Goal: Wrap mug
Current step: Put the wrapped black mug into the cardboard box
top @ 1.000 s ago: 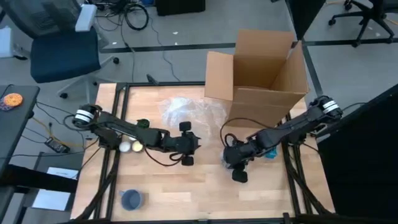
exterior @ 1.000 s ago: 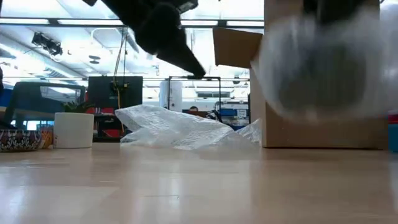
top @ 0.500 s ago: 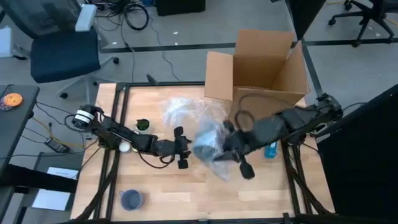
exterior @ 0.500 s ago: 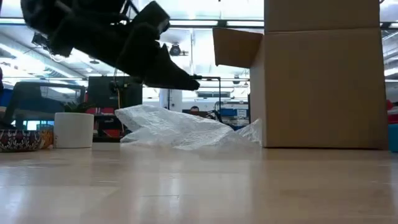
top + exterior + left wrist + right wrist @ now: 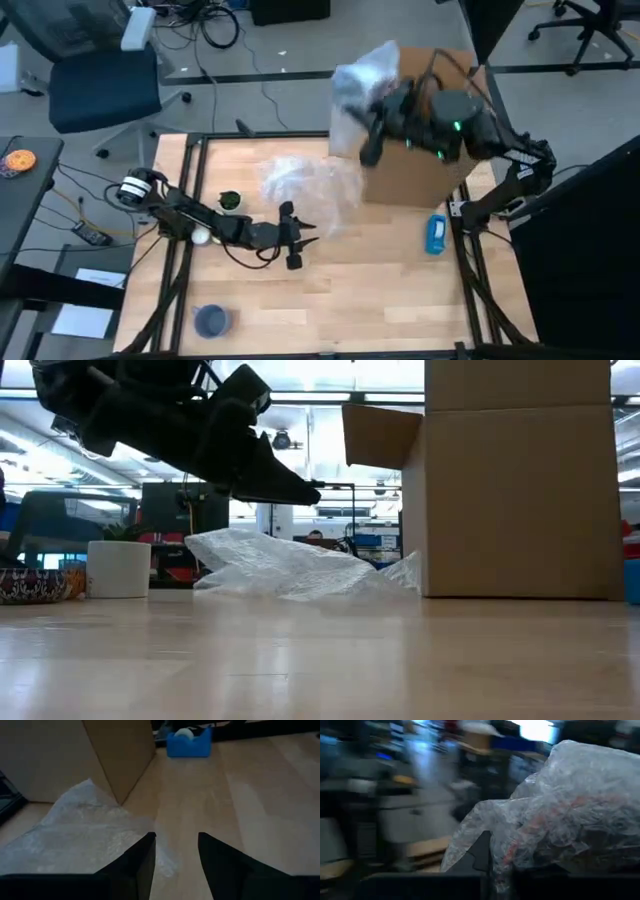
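My right gripper (image 5: 378,118) is raised high over the near-left corner of the open cardboard box (image 5: 432,160) and is shut on a bubble-wrap bundle (image 5: 364,72). Through the wrap in the right wrist view, the bundle (image 5: 560,820) shows a dark shape; the mug itself is hidden. My left gripper (image 5: 296,240) hovers open, low over the table's middle, with nothing between its fingers (image 5: 145,865). A loose bubble-wrap sheet (image 5: 300,182) lies flat on the table just beyond it. My right gripper carries the bubble-wrap bundle lifted clear of table and box. The wrap (image 5: 520,845) bulges over the fingers and hides the place of contact, so the part held cannot be told.
A blue tape dispenser (image 5: 435,235) lies near the box's right corner. At the left are a white ball (image 5: 201,237) and a small green thing (image 5: 230,200), and a grey-blue cup (image 5: 211,320) stands near the front edge. A white pot (image 5: 118,568) shows in the low view.
My right gripper has carried the bundle from low over the table's right part toward the middle, then swung it up and toward the far edge, above the box. My left gripper has drawn back a little toward the table's left edge, staying open.
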You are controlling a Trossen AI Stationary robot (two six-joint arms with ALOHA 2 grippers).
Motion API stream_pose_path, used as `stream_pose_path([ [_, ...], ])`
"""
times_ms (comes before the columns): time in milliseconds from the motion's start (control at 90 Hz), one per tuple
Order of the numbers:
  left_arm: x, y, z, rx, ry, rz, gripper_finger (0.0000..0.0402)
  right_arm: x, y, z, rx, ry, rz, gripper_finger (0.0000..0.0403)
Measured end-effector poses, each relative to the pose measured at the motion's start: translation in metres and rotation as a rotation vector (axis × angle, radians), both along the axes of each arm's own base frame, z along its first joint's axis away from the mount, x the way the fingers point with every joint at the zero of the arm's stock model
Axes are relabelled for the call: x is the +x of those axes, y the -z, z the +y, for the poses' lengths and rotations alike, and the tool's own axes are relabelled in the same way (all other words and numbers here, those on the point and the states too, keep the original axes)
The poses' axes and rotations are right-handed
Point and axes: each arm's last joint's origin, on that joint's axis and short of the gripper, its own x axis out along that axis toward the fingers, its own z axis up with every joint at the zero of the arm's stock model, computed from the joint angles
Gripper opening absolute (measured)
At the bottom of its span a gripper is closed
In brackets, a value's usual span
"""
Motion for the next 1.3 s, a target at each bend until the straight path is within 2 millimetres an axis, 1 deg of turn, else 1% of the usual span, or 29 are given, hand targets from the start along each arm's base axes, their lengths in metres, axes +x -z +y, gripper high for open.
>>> stream_pose_path([
  [122, 0.0, 0.0, 0.0, 0.007, 0.002, 0.002, 0.0131, -0.011, 0.009, -0.045, 0.049, 0.187, 0.071, 0.0004],
  [244, 0.0, 0.0, 0.0, 0.018, 0.006, 0.004, 0.0131, -0.026, 0.018, -0.082, 0.092, 0.346, 0.137, 0.0004],
  [344, 0.0, 0.0, 0.0, 0.023, 0.007, 0.004, 0.0131, -0.039, 0.029, -0.105, 0.167, 0.423, 0.207, 0.0005],
  [444, 0.0, 0.0, 0.0, 0.026, 0.002, 0.005, 0.0131, -0.049, 0.041, -0.118, 0.252, 0.456, 0.285, 0.0005],
  [578, 0.0, 0.0, 0.001, 0.027, -0.002, 0.005, 0.0131, -0.053, 0.061, -0.125, 0.322, 0.48, 0.486, 0.0005],
  [689, 0.0, 0.0, 0.001, 0.029, -0.009, 0.004, 0.0131, -0.051, 0.076, -0.125, 0.378, 0.465, 0.637, 0.0005],
  [867, 0.0, 0.0, 0.001, 0.029, -0.009, 0.004, 0.0131, -0.035, 0.098, -0.119, 0.445, 0.375, 0.841, 0.0005],
  [956, 0.0, 0.0, 0.001, 0.029, -0.009, 0.004, 0.0131, -0.027, 0.11, -0.121, 0.458, 0.367, 0.949, 0.0005],
  [1044, 0.0, 0.0, 0.001, 0.029, -0.009, 0.005, 0.0131, -0.019, 0.123, -0.125, 0.468, 0.355, 0.995, 0.0005],
  [1167, 0.0, 0.0, 0.001, 0.028, -0.01, 0.008, 0.0131, -0.01, 0.15, -0.126, 0.518, 0.304, 1.107, 0.0005],
  [1300, -0.001, 0.002, 0.0, 0.031, -0.008, 0.023, 0.0131, -0.01, 0.186, -0.127, 0.569, 0.298, 1.24, 0.0005],
])
